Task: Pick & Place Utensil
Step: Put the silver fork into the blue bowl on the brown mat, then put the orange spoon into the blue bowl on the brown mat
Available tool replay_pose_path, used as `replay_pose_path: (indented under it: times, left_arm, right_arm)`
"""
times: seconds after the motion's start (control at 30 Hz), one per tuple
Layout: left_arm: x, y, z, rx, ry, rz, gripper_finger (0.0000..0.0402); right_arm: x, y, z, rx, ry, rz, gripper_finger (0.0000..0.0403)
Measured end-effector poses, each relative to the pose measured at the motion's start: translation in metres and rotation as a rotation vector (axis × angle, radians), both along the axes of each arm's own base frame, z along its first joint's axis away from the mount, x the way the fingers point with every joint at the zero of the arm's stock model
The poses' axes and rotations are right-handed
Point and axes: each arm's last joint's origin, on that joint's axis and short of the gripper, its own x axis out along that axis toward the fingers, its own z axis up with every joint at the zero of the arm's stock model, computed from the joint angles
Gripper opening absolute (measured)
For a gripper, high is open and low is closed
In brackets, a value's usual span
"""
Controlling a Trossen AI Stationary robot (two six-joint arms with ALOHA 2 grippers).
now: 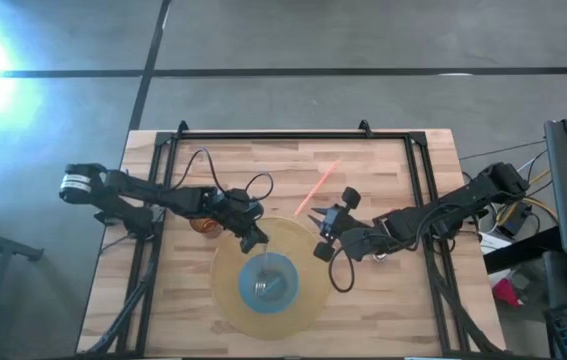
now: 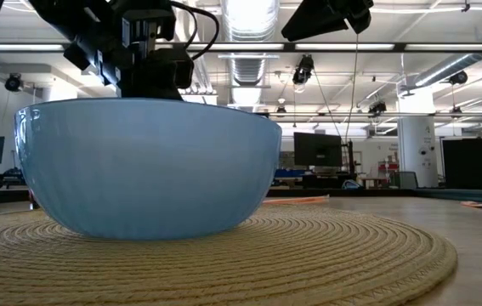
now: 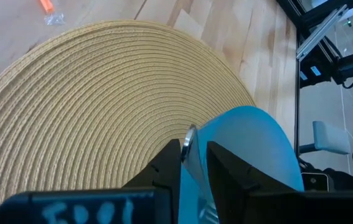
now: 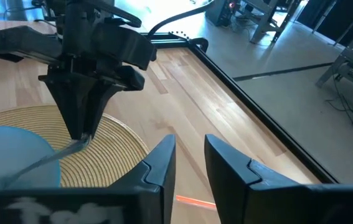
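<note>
Utensil: found as a silver metal fork, slanted, upper end right at the tip of the left gripper (image 1: 254, 240), lower end down from that gripper inside the light blue bowl (image 2: 147, 170). Could not tell whether the left gripper clenched that upper end or had let it go. Saw the left gripper poised above the bowl's rim, pointing down, with the bowl directly beneath and slightly beyond it. Found the bowl seated on a round woven placemat (image 2: 326, 255), spread under the left gripper and out to all sides of it. Saw the right gripper (image 1: 325, 235) just beside the placemat's edge, facing the left gripper across a short gap, high over the wooden table (image 1: 383, 310). Found its jaws parted, with nothing between them and bare wood showing through the gap. Spotted a thin orange stick (image 1: 321, 188) flat on the table close beyond the right gripper, apart from the placemat and farther from the left gripper than the bowl.
</note>
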Motion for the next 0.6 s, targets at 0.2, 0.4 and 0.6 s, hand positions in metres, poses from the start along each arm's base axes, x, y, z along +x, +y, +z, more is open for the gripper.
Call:
replay_pose_path:
  times: [0.2,0.4,0.6]
  left_arm:
    - [-0.0003,-0.0001,0.0007,0.017,-0.009,-0.015,0.0072]
    - [-0.0005,-0.0008,0.001,0.003,-0.011,-0.039,0.0072]
    - [-0.0019,-0.0013,0.0043,-0.013,-0.024,-0.06,0.007]
  right_arm:
    - [-0.0001,0.0,-0.0001,0.0,0.001,0.0,0.0071]
    - [-0.0004,-0.0001,-0.0006,-0.003,0.007,0.0,0.0081]
    - [-0.0075,-0.0028,-0.0034,0.031,0.046,-0.028,0.0102]
